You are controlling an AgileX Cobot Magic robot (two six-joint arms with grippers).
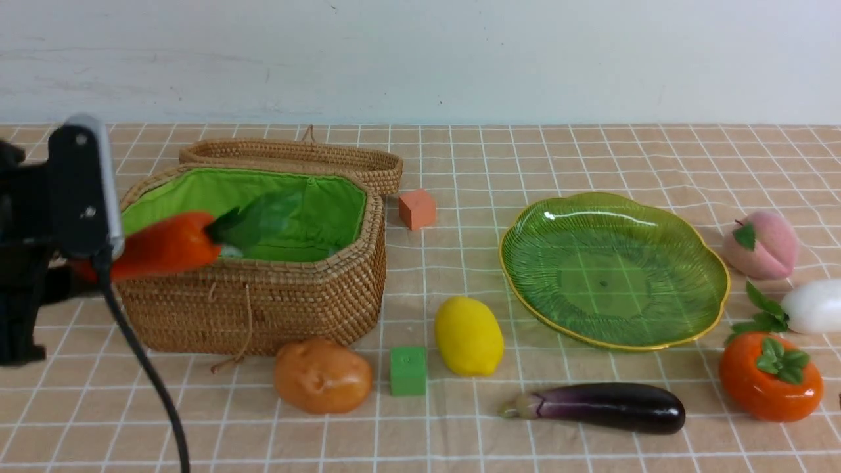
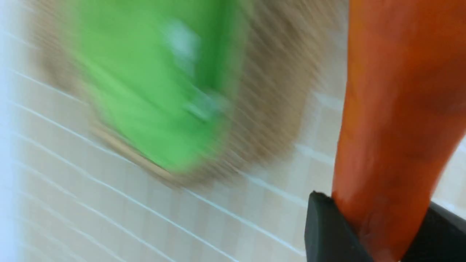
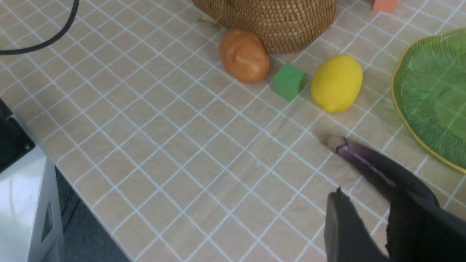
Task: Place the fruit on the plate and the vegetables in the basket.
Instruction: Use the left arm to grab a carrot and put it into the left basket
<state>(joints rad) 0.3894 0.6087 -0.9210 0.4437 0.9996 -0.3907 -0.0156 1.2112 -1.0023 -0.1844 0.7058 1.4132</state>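
Observation:
My left gripper (image 1: pixel 89 263) is shut on the orange carrot (image 1: pixel 171 246), holding it by its thin end; the green leaves hang over the basket's (image 1: pixel 263 309) inside. In the left wrist view the black fingers (image 2: pixel 327 229) pinch the carrot (image 2: pixel 397 91), with the basket a blur beyond. The green plate (image 1: pixel 657 217) holds nothing. Potato (image 1: pixel 322 376), lemon (image 1: pixel 468 335) and eggplant (image 1: pixel 604 407) lie along the front; peach (image 1: pixel 762 244), radish (image 1: pixel 811 305) and persimmon (image 1: pixel 770 378) lie right of the plate. My right gripper (image 3: pixel 367 198) hangs part open, out of the front view.
The basket's woven lid (image 1: pixel 295 157) lies open behind it. An orange cube (image 1: pixel 416 208) sits right of the basket, and a green cube (image 1: pixel 408 371) sits between potato and lemon. A black cable (image 1: pixel 151 381) hangs from the left arm. The table's near edge (image 3: pixel 91 222) shows beside a grey base.

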